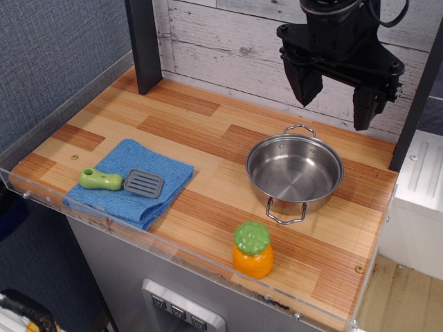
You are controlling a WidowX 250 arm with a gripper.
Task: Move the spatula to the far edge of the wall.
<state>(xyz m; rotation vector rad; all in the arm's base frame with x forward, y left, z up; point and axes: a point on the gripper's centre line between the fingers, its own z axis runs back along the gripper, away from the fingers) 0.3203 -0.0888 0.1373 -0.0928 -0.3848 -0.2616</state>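
Note:
The spatula (119,181) lies flat on a blue cloth (131,181) at the front left of the wooden table. Its lime-green handle points left and its dark grey slotted blade points right. The whitewashed plank wall (228,41) runs along the back of the table. My gripper (333,97) hangs high at the back right, above the pot and in front of the wall. It is open and empty, with its two black fingers (302,84) spread wide. It is far from the spatula.
A steel pot (294,169) with two loop handles stands right of centre. An orange-and-green round toy (252,250) stands near the front edge. A black post (144,45) rises at the back left. A blue-grey panel (55,55) bounds the left side. A clear rim (208,259) edges the table.

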